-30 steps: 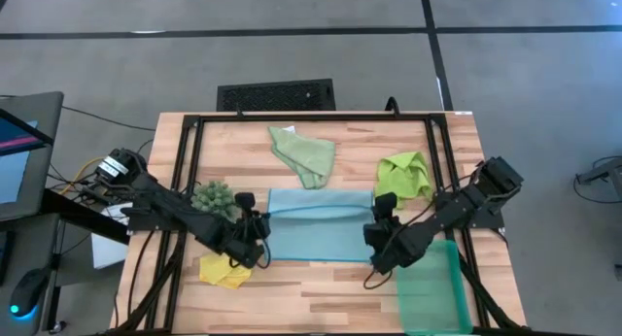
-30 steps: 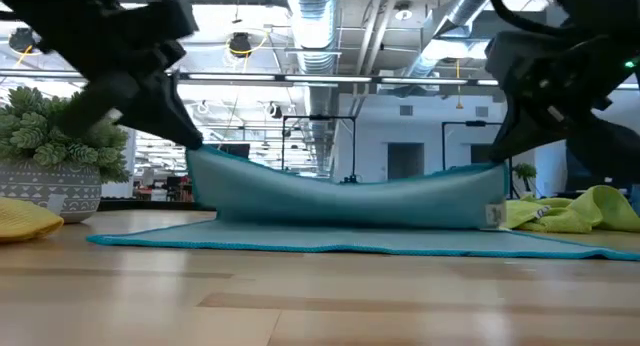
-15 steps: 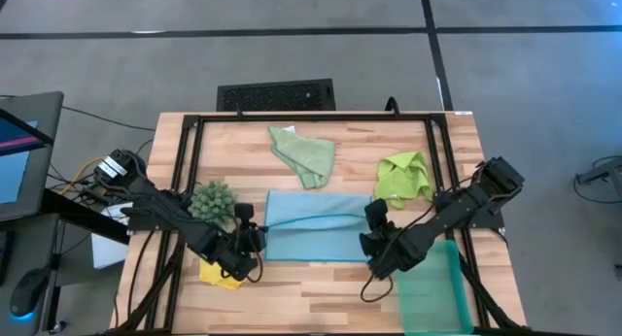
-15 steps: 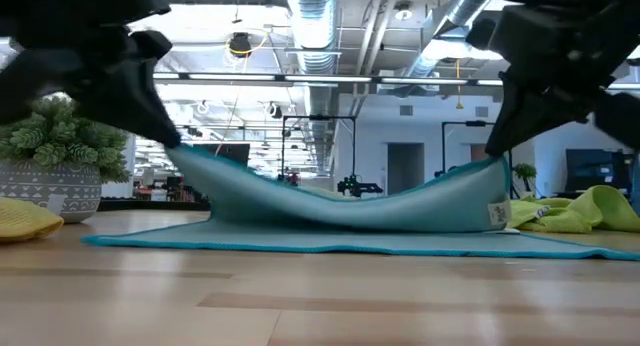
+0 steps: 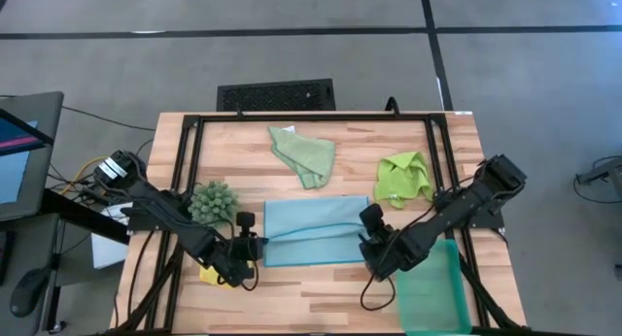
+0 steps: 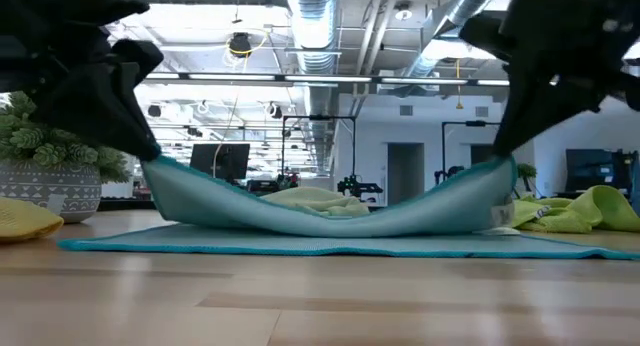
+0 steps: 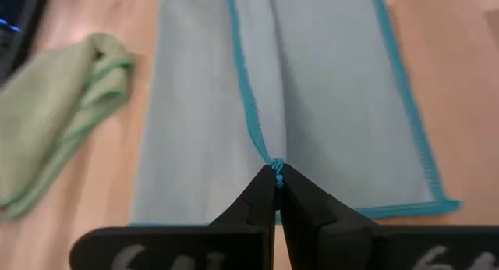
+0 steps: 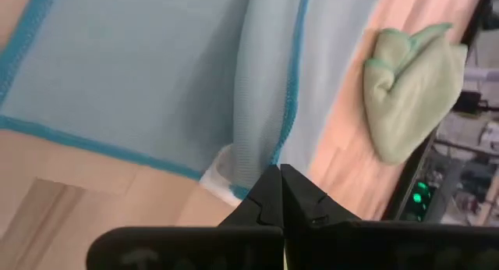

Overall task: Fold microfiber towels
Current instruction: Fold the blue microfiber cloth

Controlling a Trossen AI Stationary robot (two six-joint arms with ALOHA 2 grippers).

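Wooden table [image 5: 321, 283] on grey floor; an open hall lies behind. Four towels: light blue towel [image 5: 316, 219] centre, its edge lifted by the clenched left gripper [image 5: 255, 249] and right gripper [image 5: 368, 247]; sage towel [image 5: 304, 153], lime towel [image 5: 402, 177], and yellow towel [image 5: 209, 274], mostly hidden. One plant [image 5: 212, 200], one teal tray [image 5: 432, 287].

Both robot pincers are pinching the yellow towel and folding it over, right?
Not quite. Both pincers are shut on a towel, but it is the light blue towel, not the yellow one. The high view shows the left pincer and right pincer each pinching its edge. The yellow towel lies beside the left arm, untouched.
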